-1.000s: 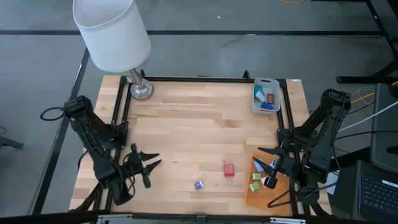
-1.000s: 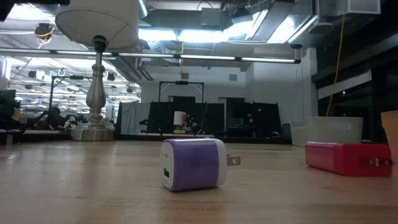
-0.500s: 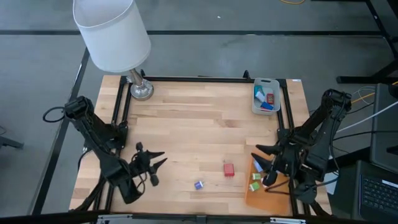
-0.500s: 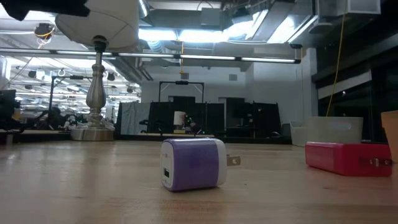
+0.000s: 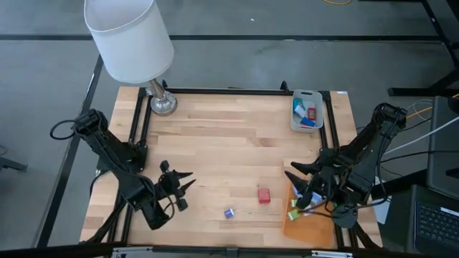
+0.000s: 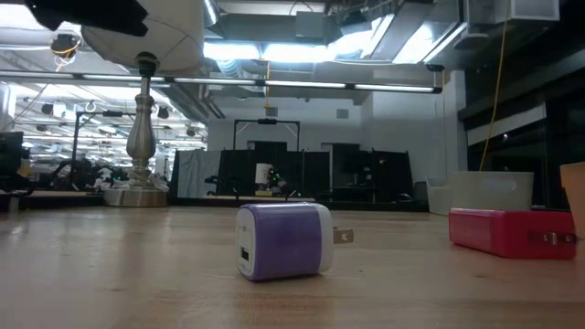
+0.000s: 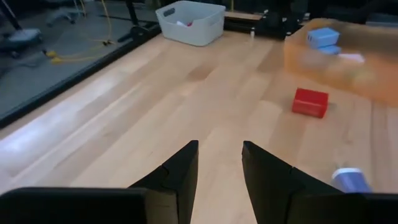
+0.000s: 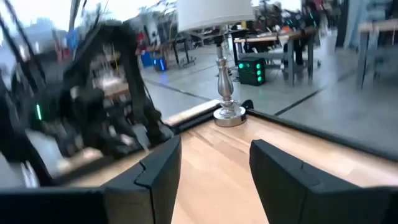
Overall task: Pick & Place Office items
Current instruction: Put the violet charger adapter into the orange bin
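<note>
Though small, the office items look like rigid plastic plug-style blocks — probably light, hard-shelled and smooth, apt to skid on wood; best taken across the two flat side faces, clear of the metal prongs.

- Purple item [image 6: 282,239]: rounded cube, port on one face, prong behind; lies on the bare tabletop [image 5: 215,143], near the front edge.
- Red item [image 5: 264,195]: flat oblong, just beside the orange bin [image 5: 315,226].
- Green and blue pieces: in that bin, partly hidden by the arm.
- Further pieces: inside the grey tray [image 5: 306,110], far corner.
- Left claw [image 5: 181,188]: fingers apart, empty, well short of the purple item.
- Right claw [image 5: 297,188]: fingers apart, empty, over the bin.
</note>
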### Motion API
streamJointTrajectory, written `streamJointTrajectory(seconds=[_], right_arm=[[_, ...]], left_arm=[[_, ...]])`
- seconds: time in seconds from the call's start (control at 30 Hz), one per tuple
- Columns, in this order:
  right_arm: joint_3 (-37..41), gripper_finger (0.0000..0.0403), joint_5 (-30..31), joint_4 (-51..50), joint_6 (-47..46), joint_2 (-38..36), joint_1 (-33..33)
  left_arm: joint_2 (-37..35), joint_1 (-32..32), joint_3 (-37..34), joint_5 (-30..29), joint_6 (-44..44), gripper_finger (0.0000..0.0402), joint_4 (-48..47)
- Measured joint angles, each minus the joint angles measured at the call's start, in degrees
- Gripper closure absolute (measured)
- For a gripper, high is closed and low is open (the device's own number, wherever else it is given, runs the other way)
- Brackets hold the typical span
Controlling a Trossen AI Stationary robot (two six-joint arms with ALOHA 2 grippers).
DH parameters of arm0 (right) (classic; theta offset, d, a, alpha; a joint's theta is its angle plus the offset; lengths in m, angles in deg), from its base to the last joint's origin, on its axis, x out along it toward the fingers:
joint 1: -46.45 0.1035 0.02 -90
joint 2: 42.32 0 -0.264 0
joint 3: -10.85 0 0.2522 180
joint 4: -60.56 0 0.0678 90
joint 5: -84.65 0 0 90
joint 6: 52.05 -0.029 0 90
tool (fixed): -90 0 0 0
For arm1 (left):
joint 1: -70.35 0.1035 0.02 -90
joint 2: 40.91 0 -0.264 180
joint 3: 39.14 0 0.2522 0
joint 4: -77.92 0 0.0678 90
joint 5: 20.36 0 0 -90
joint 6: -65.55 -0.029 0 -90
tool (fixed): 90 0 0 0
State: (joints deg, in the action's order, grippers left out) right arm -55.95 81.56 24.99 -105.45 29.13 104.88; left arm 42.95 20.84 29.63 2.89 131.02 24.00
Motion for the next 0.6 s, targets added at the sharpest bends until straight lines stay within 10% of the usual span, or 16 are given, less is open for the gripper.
streamJointTrajectory(seconds=[0.2,0.3,0.4,0.6], right_arm=[[0.02,0.0213,-0.56,1.52,8.96,0.97,1.82],[0.02,0.0213,1.90,1.72,9.94,0.93,3.48],[0.02,0.0213,2.67,1.76,10.02,0.91,4.92],[0.02,0.0213,3.09,3.17,11.45,0.84,7.48]], left_arm=[[-4.77,1.34,-6.23,9.85,-31.56,0.0283,35.94],[-6.19,6.63,-16.65,37.94,-57.29,0.0283,75.75],[-5.63,14.12,-26.02,62.40,-63.31,0.0283,97.72],[-4.96,19.46,-34.07,51.12,-53.26,0.0283,98.76]])
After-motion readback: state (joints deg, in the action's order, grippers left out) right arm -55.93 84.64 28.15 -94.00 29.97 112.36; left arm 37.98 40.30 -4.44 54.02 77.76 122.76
